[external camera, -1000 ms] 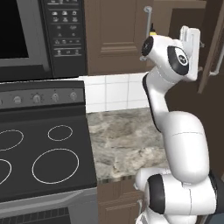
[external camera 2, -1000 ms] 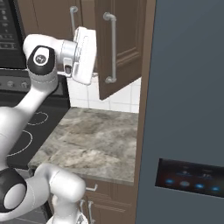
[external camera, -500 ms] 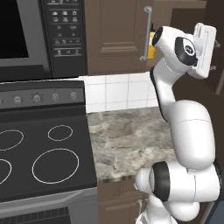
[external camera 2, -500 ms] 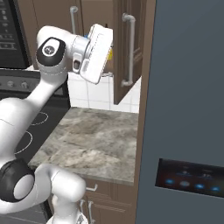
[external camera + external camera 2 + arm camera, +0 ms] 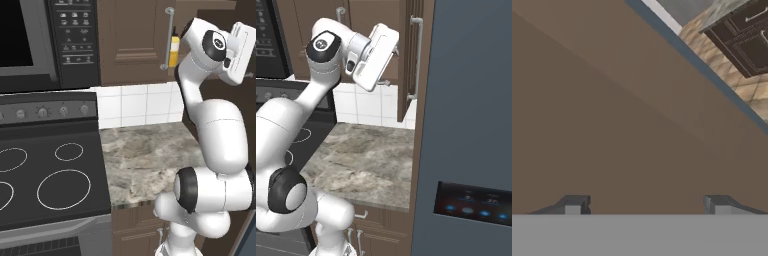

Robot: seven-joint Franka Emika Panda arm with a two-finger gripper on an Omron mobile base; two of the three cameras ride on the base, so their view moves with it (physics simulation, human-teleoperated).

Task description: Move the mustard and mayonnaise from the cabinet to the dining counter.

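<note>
Hand swung right toward cabinet; fingers apart, empty; mustard well left.

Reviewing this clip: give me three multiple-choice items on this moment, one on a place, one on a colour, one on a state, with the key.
1. Where is the mustard?
A. on the marble worktop
B. up in the cabinet, beside the silver bar handle
C. on the stove

2. What colour is the mustard bottle's body?
A. yellow
B. blue
C. red

3. How does the gripper stand?
A. shut on the mustard
B. shut on the bar handle
C. open, holding nothing

Key: 1 B, the left base view shows it high behind the handle, above the tiles. 2 A, it shows yellow there. 3 C, in the hand view the two fingertips stand wide apart with nothing between them.
</note>
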